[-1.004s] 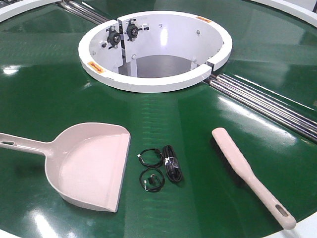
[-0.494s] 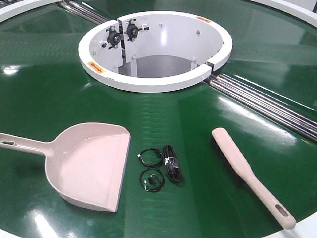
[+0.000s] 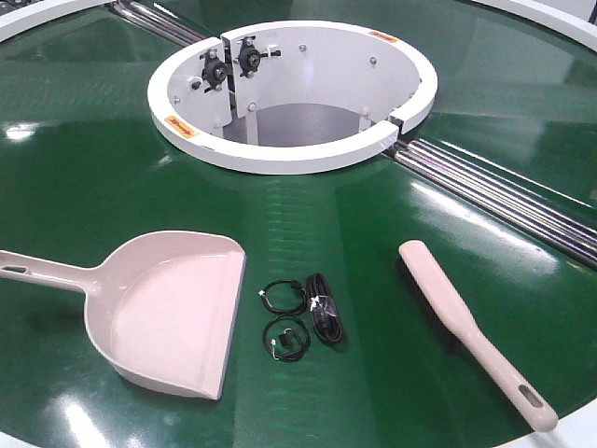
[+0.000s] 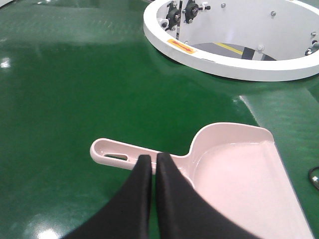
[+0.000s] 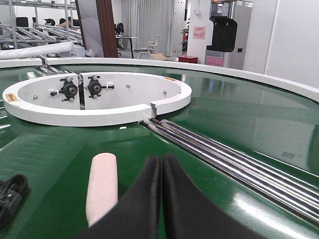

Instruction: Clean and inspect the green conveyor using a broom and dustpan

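Observation:
The beige-pink dustpan [image 3: 173, 313] lies on the green conveyor [image 3: 84, 187] at the front left, handle pointing left. The beige-pink broom [image 3: 466, 327] lies at the front right, handle toward the front edge. Neither gripper shows in the front view. In the left wrist view my left gripper [image 4: 152, 158] is shut and empty, just above and in front of the dustpan's handle [image 4: 129, 153]. In the right wrist view my right gripper [image 5: 161, 160] is shut and empty, just right of the broom's head [image 5: 102, 186].
Black cable coils and rings [image 3: 300, 313] lie between dustpan and broom. The white rim [image 3: 280, 154] circles the central opening behind them. Silver roller seams [image 3: 504, 196] run across the belt at the right. The belt's front edge is close to the broom handle.

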You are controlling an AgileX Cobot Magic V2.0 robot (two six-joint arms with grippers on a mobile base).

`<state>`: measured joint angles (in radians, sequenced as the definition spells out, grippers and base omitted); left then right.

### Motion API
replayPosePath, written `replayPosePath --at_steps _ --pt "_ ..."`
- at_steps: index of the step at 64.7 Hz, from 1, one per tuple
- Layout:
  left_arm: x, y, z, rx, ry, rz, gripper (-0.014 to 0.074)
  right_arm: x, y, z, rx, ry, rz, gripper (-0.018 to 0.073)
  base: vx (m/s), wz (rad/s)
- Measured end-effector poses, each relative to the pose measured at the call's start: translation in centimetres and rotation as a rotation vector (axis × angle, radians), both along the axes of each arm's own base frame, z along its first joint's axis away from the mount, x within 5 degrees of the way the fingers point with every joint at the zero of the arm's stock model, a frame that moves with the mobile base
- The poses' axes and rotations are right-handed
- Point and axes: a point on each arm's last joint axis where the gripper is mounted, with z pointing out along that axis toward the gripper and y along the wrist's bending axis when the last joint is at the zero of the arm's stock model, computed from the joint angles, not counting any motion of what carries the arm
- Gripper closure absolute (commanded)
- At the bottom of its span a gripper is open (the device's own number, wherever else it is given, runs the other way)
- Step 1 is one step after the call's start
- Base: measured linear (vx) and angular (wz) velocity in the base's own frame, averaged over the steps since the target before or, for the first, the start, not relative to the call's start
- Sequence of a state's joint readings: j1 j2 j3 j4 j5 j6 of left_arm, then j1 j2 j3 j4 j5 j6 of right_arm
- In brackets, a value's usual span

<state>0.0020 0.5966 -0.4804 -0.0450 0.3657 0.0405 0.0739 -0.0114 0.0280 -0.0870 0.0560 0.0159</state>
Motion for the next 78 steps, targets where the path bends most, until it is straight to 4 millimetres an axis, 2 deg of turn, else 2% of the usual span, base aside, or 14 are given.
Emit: replayPosePath --at_steps 11,21,24,36,43,63,72,78 --pt "0.0 0.0 0.0 0.004 0.0 0.0 0.0577 0.0 0.0 0.0 0.0 0.0 0.0 0.0568 0.0 0.0" --pt "0.0 0.0 0.0 0.014 0.0 -0.003 0.0493 0.0 0.0 0.0 0.0 0.0 0.0 0.0568 0.0 0.0" --pt "0.0 0.0 0.1 0.021 -0.002 -0.007 0.045 0.0 0.0 0.0 0.0 0.0 0.0 0.0568 0.0 0.0" --pt "0.0 -0.2 0.1 0.046 0.0 -0.038 0.0185 0.0 0.0 0.0 0.0 0.0 0.0 0.0568 0.0 0.0" --pt "0.0 -0.3 0.0 0.054 0.004 -0.047 0.0094 0.0 0.0 0.0 0.0 0.0 0.0 0.0568 0.0 0.0" --pt "-0.1 -0.4 0.3 0.048 0.017 -0.055 0.0076 0.0 0.0 0.0 0.0 0.0 0.0 0.0568 0.0 0.0" --pt "0.2 -0.5 2.3 0.152 0.087 -0.114 0.0076 0.0 0.0 0.0 0.0 -0.001 0.0 0.0568 0.0 0.0" --pt "1.1 -0.6 4.1 0.252 0.187 -0.186 0.0076 0.0 0.0 0.0 0.0 -0.001 0.0 0.0568 0.0 0.0"
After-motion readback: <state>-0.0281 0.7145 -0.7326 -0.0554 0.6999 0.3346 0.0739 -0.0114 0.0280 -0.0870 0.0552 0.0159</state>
